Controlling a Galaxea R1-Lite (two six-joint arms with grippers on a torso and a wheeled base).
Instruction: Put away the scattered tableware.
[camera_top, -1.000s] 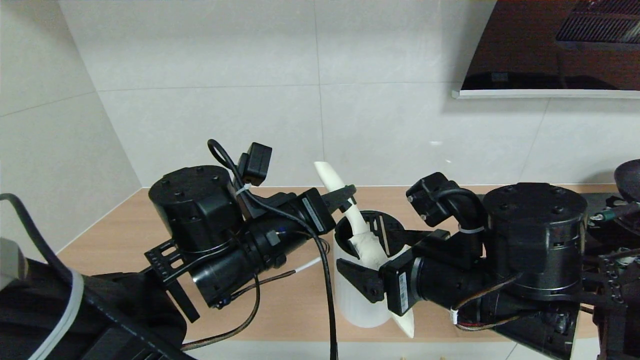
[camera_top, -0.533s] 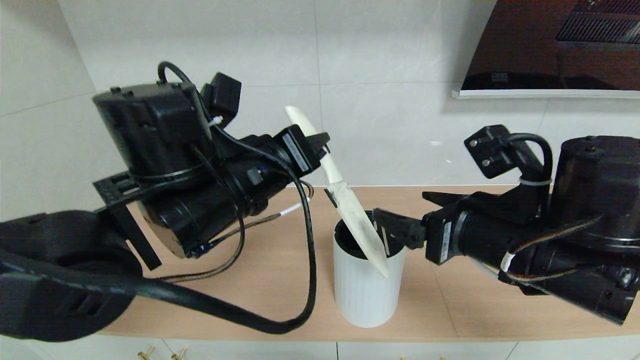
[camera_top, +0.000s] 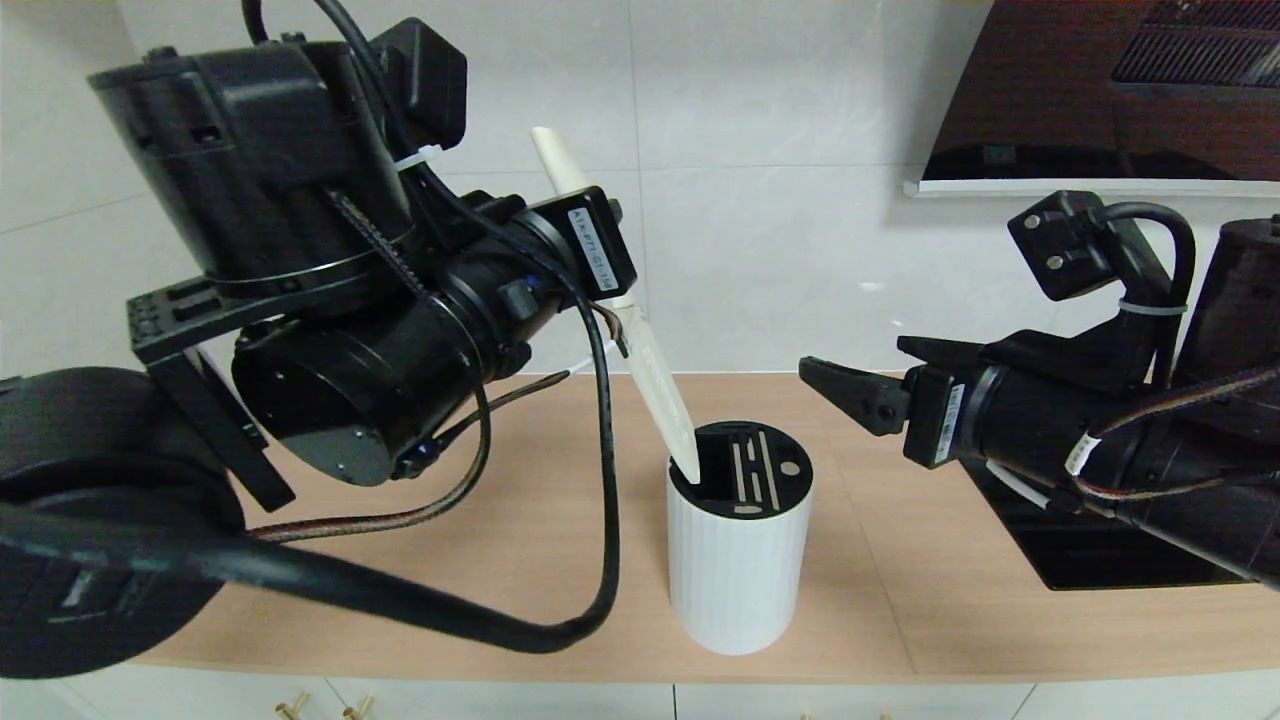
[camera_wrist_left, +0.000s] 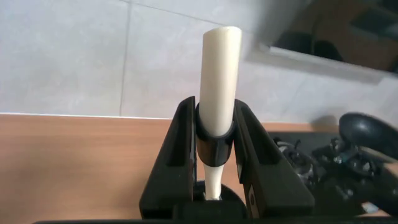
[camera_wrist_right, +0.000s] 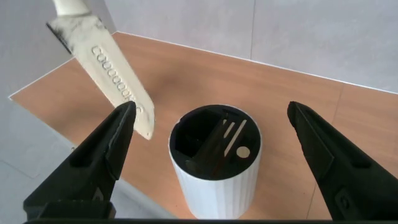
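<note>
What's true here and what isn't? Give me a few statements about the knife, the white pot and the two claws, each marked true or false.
1. The left gripper is shut on the handle of a white knife. True.
2. The knife sits fully inside the knife holder. False: the blade hangs tilted above the holder, with just its tip near the rim of the slotted black top.
3. The right gripper holds a spoon. False: it is open and empty, off to the side of the holder.
4. The knife holder stands upright on the wooden counter. True.
</note>
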